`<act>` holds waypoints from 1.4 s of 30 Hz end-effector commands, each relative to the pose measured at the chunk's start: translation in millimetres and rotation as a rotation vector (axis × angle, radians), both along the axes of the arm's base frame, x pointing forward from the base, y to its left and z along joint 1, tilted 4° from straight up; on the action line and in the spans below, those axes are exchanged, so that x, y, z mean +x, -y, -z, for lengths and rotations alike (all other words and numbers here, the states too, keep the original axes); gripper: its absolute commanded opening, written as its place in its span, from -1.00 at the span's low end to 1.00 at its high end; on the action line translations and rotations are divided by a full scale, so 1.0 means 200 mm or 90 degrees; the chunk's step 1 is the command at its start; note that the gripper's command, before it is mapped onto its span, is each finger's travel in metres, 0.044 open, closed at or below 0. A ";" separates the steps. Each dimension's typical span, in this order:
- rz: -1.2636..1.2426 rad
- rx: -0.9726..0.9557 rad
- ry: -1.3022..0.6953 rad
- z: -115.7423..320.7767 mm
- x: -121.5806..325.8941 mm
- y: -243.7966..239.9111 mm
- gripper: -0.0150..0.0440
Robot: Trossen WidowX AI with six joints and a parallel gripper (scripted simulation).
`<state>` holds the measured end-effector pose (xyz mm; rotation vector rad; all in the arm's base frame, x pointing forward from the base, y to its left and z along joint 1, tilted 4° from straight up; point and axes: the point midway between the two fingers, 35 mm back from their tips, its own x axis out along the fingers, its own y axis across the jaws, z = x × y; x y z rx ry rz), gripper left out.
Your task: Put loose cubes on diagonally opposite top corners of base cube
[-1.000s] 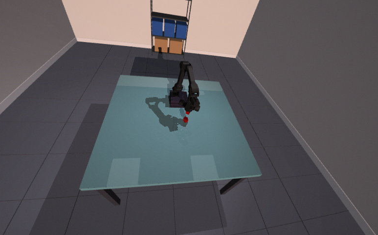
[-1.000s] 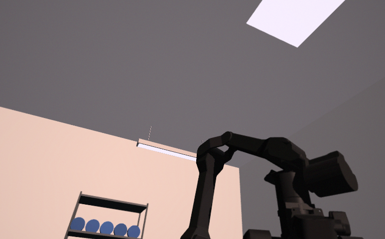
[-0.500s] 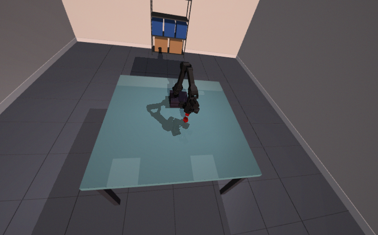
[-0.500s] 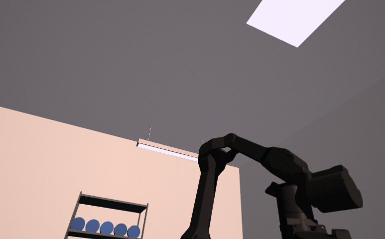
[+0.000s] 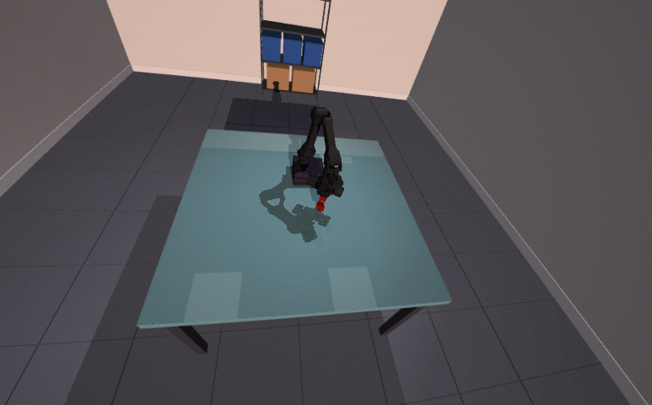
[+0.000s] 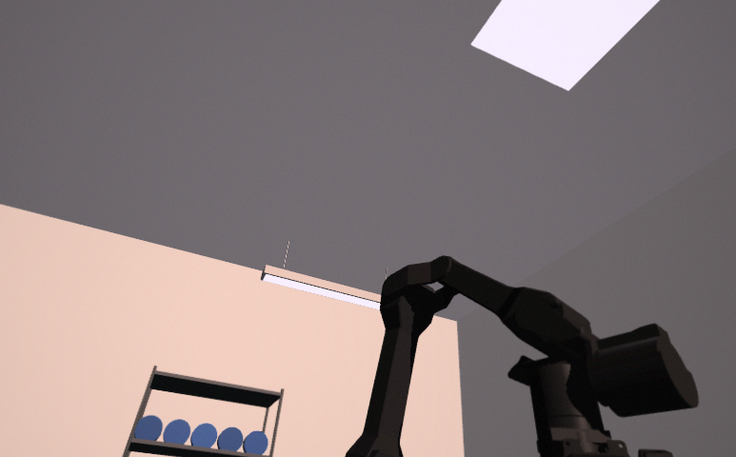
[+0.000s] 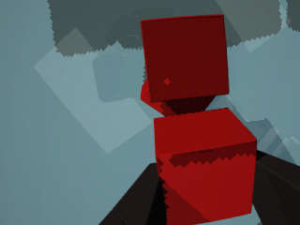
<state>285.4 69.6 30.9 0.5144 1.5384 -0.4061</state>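
My gripper point(image 7: 202, 165) point(image 5: 323, 197) is shut on a red loose cube point(image 7: 206, 169); dark fingers press its left and right sides. The held cube looks roughly level in the wrist view. Just beyond it a second red cube point(image 7: 185, 58) shows its flat top face. Part of another red cube, which looks like the base cube point(image 7: 146, 94), shows beneath it at the left and in dark shade on the near side. In the top view the red cubes point(image 5: 320, 206) are small, close under the gripper, and hard to tell apart. The height gap is unclear. The exterior view shows no cubes.
The arm point(image 5: 336, 145) point(image 6: 547, 320) reaches over the glass table point(image 5: 278, 290) from its dark base point(image 5: 299, 178). Its shadow and light reflections lie across the table top. A shelf point(image 5: 293, 64) with blue and orange boxes stands far back by the wall.
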 end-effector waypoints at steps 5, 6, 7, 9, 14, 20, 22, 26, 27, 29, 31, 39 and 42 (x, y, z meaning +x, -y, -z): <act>0.000 0.002 -0.007 0.11 -0.01 -0.01 -0.14; 0.000 0.002 -0.007 0.12 -0.01 -0.01 -0.14; 0.000 0.002 -0.007 0.13 -0.01 -0.01 -0.14; 0.000 0.002 -0.007 0.13 -0.01 -0.01 -0.14; 0.000 0.002 -0.007 0.13 -0.01 -0.01 -0.14; -0.004 0.002 -0.006 0.14 -0.01 -0.01 -0.14; -0.005 0.002 -0.006 0.14 -0.01 -0.01 -0.14; -0.005 0.002 -0.006 0.14 -0.01 -0.01 -0.14; -0.005 0.002 -0.006 0.14 -0.01 -0.01 -0.14; -0.005 0.002 -0.006 0.14 -0.01 -0.01 -0.14; -0.005 0.002 -0.006 0.14 -0.01 -0.01 -0.14; -0.005 0.002 -0.006 0.14 -0.01 -0.01 0.20; -0.005 0.002 -0.006 0.14 -0.01 -0.01 0.20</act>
